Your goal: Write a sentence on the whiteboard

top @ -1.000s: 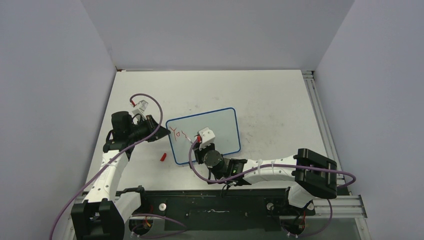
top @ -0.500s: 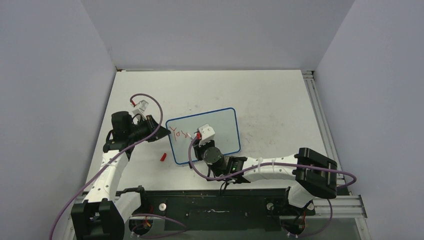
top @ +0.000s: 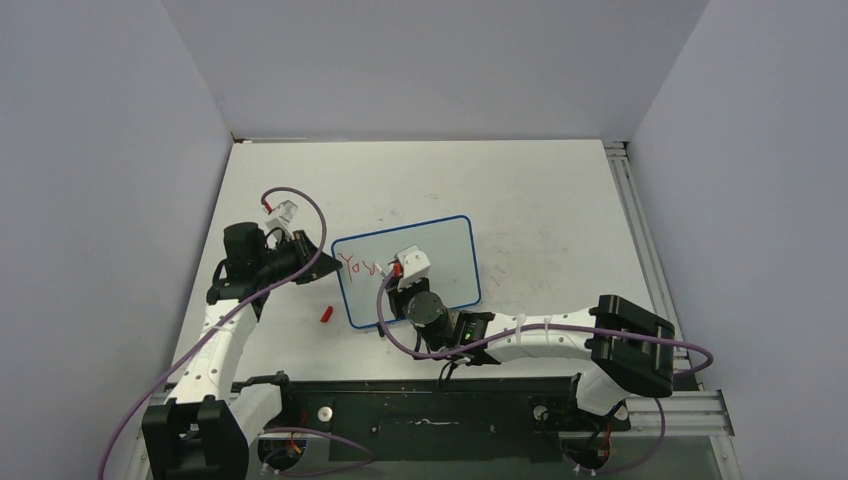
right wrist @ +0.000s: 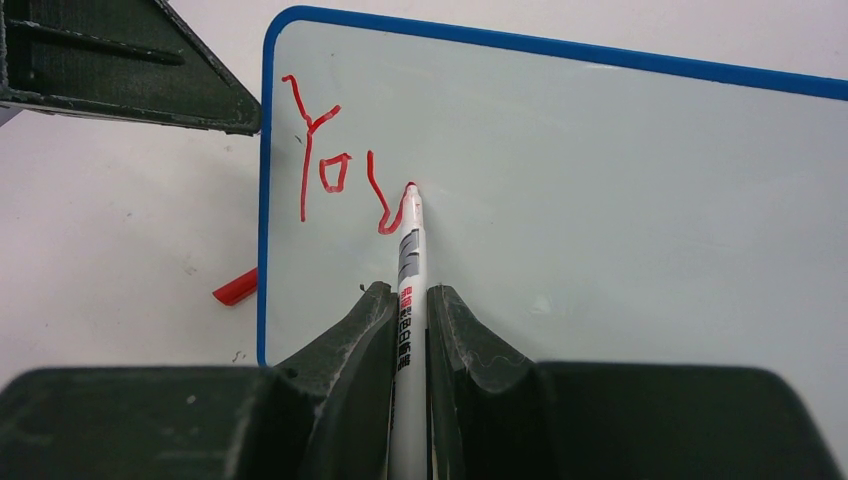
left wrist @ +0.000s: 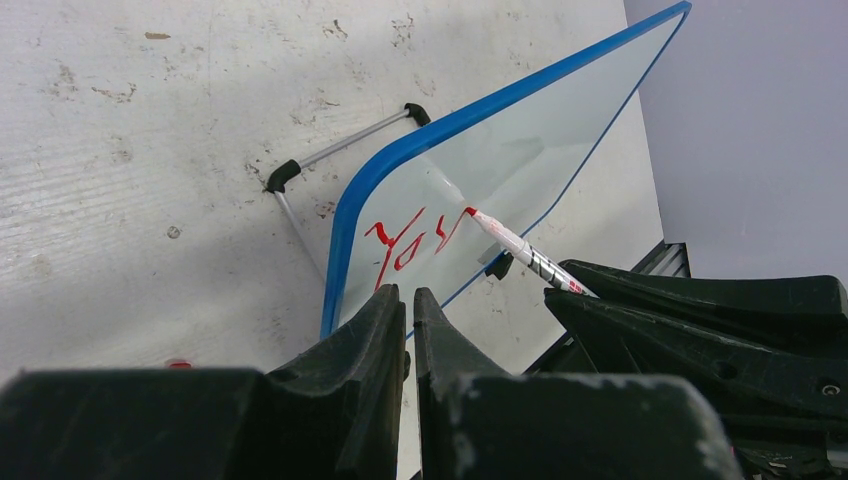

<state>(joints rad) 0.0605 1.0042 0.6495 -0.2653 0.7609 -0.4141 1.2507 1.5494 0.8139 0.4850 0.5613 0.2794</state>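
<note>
Right gripper (right wrist: 408, 292) clamps white red-tipped marker (right wrist: 408, 250) at red lettering (right wrist: 305, 160); blue-framed glossy whiteboard (right wrist: 620, 200) bare toward 3 o'clock; left gripper (left wrist: 410, 295) closed.

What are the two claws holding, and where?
The right gripper pinches a red marker by its white barrel, behind the tip; the left gripper is shut, nothing visibly held.
</note>
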